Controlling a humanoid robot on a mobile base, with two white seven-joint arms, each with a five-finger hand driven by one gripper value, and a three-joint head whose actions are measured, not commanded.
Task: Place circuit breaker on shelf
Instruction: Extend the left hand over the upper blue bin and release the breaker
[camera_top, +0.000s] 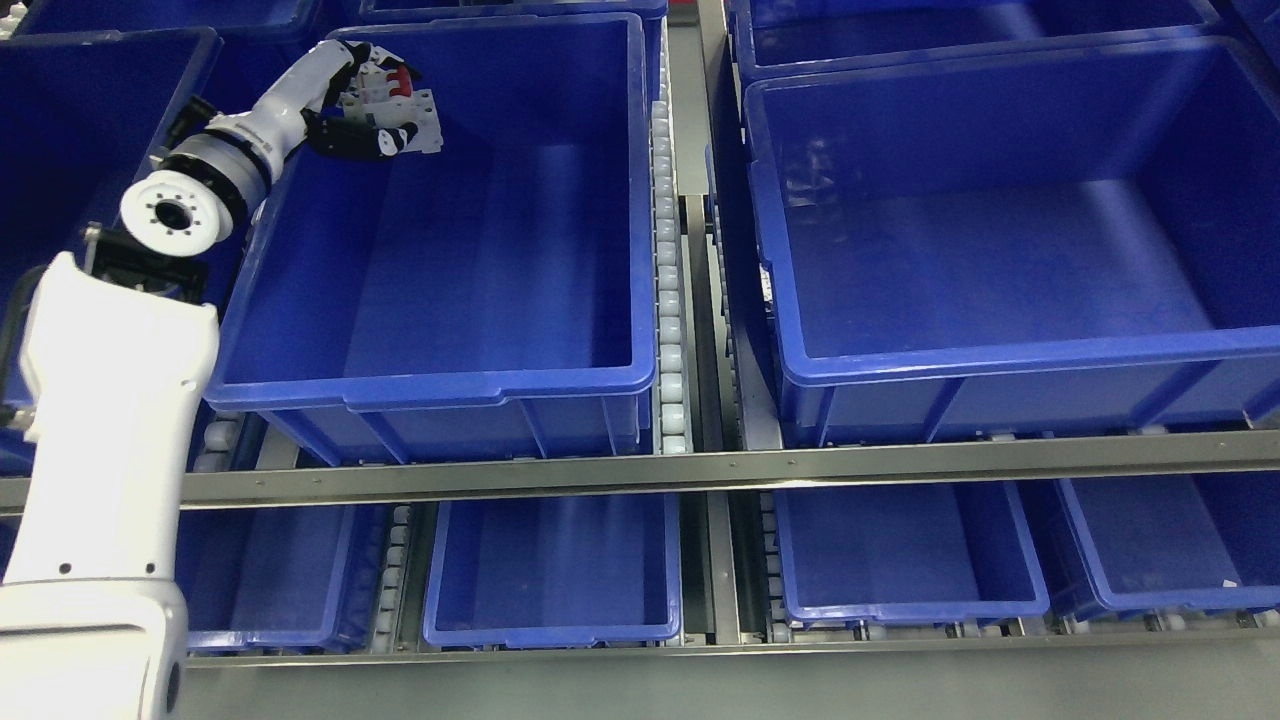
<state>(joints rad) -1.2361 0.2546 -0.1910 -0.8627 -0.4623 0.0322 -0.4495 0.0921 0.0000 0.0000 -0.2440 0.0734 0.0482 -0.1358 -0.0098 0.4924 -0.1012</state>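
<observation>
My left hand (365, 110) is up near the top left of what I see. My arm comes in from the bottom left, big and white, and bends up to reach it. My fingers (385, 142) are wrapped tight around the circuit breaker (405, 105). It is a white block with red switches on top. I hold it up in the air over the far left corner of a big blue bin (440, 385). The breaker is inside the bin's edges but high above its floor. It does not touch the bin.

The bin sits on the shelf (640, 465), which has a gray metal bar along the front. A row of little white rollers (668, 300) runs down the right side of my bin. On the other side of the rollers is another big blue bin (1000, 365). Down below the bar I can see more blue bins (555, 630) in a row on a lower level.
</observation>
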